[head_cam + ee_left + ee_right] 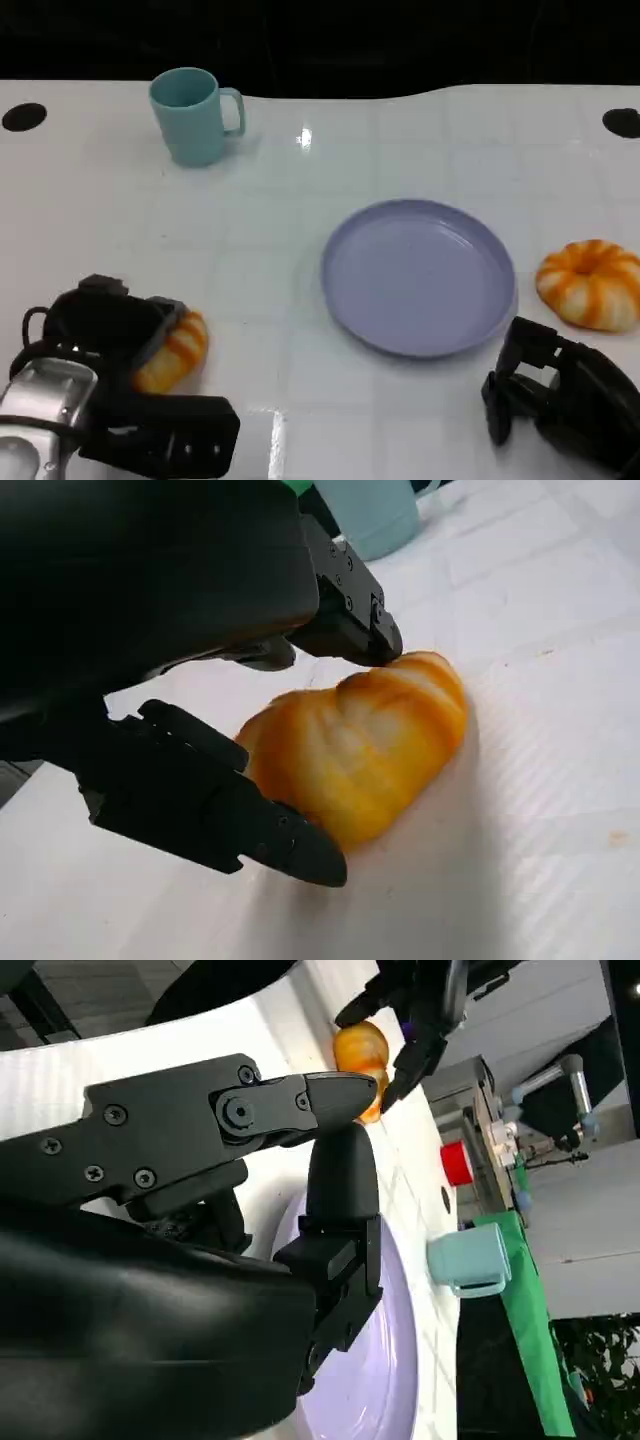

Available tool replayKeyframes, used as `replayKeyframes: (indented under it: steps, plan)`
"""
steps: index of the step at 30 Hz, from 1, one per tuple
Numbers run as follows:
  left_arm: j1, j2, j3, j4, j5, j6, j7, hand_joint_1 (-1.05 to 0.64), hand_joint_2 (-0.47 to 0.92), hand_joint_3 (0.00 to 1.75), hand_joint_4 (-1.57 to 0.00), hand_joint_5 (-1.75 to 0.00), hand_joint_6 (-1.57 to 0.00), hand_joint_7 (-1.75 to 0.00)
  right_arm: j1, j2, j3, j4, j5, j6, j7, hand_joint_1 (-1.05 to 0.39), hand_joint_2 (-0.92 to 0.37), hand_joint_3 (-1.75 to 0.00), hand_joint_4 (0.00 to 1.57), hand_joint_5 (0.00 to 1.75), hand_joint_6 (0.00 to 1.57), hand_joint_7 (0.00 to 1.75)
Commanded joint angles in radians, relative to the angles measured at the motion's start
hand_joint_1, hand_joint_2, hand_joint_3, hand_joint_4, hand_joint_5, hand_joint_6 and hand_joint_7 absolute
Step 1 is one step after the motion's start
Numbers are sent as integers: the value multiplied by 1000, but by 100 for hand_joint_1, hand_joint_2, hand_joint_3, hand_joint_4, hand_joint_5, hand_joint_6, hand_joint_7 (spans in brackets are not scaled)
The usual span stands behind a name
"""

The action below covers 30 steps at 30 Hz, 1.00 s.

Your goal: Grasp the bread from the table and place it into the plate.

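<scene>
An orange-and-white bread [178,352] lies on the white table at the lower left. My left hand [105,365] is open around it. In the left wrist view one finger [350,620] touches the bread [365,740] on its far side and another finger [230,815] is at its near side. The bread's underside rests on the table. The lavender plate [350,300] sits at the table's middle with nothing on it. My right hand [560,395] hovers by the plate's near right rim, fingers nearly closed and holding nothing. In the right wrist view it [200,1210] hangs over the plate [375,1385].
A second orange-and-white bread [592,283] lies right of the plate, just beyond my right hand. A teal mug [194,113] stands at the back left. Two black holes [24,116] mark the table's far corners. Bare table lies between my left hand and the plate.
</scene>
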Motion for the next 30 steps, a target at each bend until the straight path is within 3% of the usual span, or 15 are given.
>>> replayKeyframes:
  steps: [1, 5, 6, 7, 10, 11, 12, 13, 14, 16, 24, 30]
  plan:
    - [-29, 25, -10, 44, -57, 16, -8, -46, 85, 4, -31, -26, -59, -6, 5, -11, -7, 13, 0, -12, 6, -59, -92, -21, 73, 175, 61, 166]
    - [-26, 24, 3, 79, -136, -23, 72, -41, 87, 2, -47, -20, -68, -4, 4, -12, -9, 11, 8, 11, 11, -57, -92, -20, 74, 175, 62, 165]
    - [-23, 21, 13, 109, -163, -62, 147, -36, 89, 5, -61, -24, -76, -6, 3, -14, -8, 12, 6, 11, 10, -57, -92, -19, 73, 175, 62, 163]
    - [-23, 20, 19, 142, -185, -100, 219, -30, 88, 5, -87, -26, -96, -9, 3, -15, -8, 12, 4, 12, 8, -58, -92, -19, 73, 175, 63, 162]
    - [-36, 23, 14, 229, -209, -182, 405, -23, 87, 4, -115, -45, -126, -8, 5, -16, -8, 10, 0, 8, 1, -58, -92, -19, 73, 175, 63, 160]
    - [-40, 20, 18, 264, -216, -219, 495, -21, 84, 16, -107, -100, -134, -20, 6, -17, -8, 10, -2, 4, -3, -58, -92, -19, 73, 175, 64, 161]
    - [-45, 16, 19, 290, -216, -242, 573, -18, 65, 64, -98, -137, -123, -71, 5, -18, -8, 11, -4, 1, -4, -59, -92, -19, 73, 175, 64, 161]
    - [-49, 14, 21, 307, -218, -256, 628, -17, 43, 111, -92, -159, -102, -130, 5, -18, -8, 13, -4, -1, -3, -60, -92, -19, 74, 175, 64, 162]
    - [-54, 12, 26, 316, -228, -267, 661, -16, 35, 128, -90, -167, -94, -151, 3, -18, -10, 16, 0, 4, 2, -60, -92, -19, 74, 175, 64, 162]
    - [-66, 12, 29, 334, -249, -288, 710, -16, 30, 147, -88, -173, -85, -170, 0, -17, -12, 21, 4, 2, 8, -60, -92, -20, 73, 175, 63, 162]
    - [-139, -8, 37, 362, -335, -284, 706, -13, 27, 165, -91, -175, -84, -174, -10, -20, -4, 19, -6, 48, -5, -58, -92, -18, 75, 175, 64, 161]
    - [-193, -42, 40, 338, -388, -275, 668, -13, 25, 165, -89, -175, -81, -175, -1, -32, 3, -29, -4, 125, -28, -56, -91, -17, 76, 175, 70, 153]
